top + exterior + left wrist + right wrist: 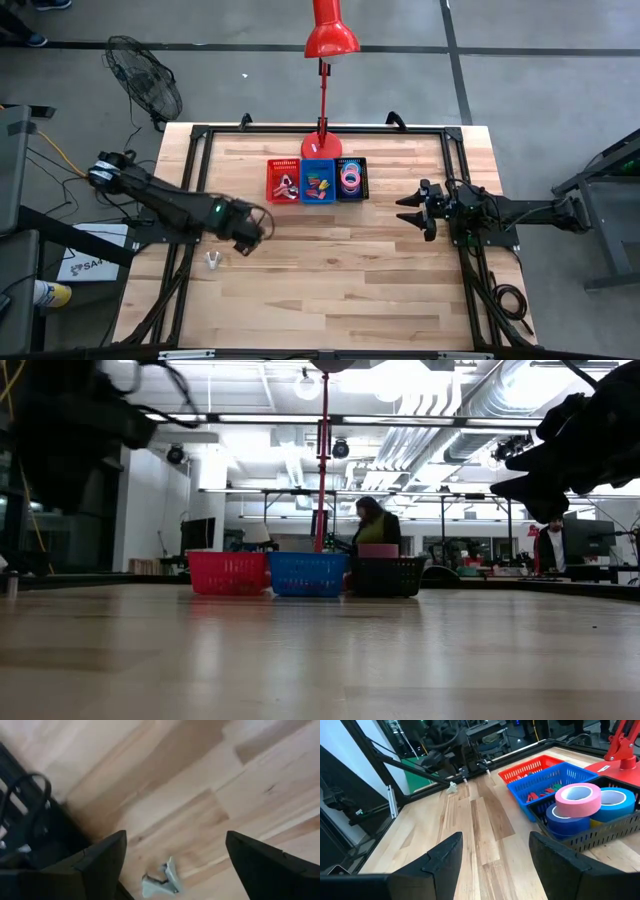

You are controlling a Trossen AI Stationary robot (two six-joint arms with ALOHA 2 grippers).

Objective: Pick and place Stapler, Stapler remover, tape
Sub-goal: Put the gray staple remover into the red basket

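The stapler remover (212, 261) is a small silver claw lying on the wood near the table's left edge. In the left wrist view the stapler remover (161, 880) shows between my open fingers. My left gripper (254, 226) hovers above the table just right of it, toward the far edge, and is open (176, 837). Pink and blue tape rolls (577, 797) lie stacked in the black bin (351, 178). The red bin (283, 181) holds red and pale items, and I cannot make out a stapler among them. My right gripper (409, 210) waits open (495, 841) at the table's right side.
The red bin, a blue bin (319, 181) with small coloured pieces, and the black bin stand in a row at the far middle, in front of a red lamp (328, 40). A black frame rail (190, 200) runs along the table's edges. People show in the room beyond (375, 520).
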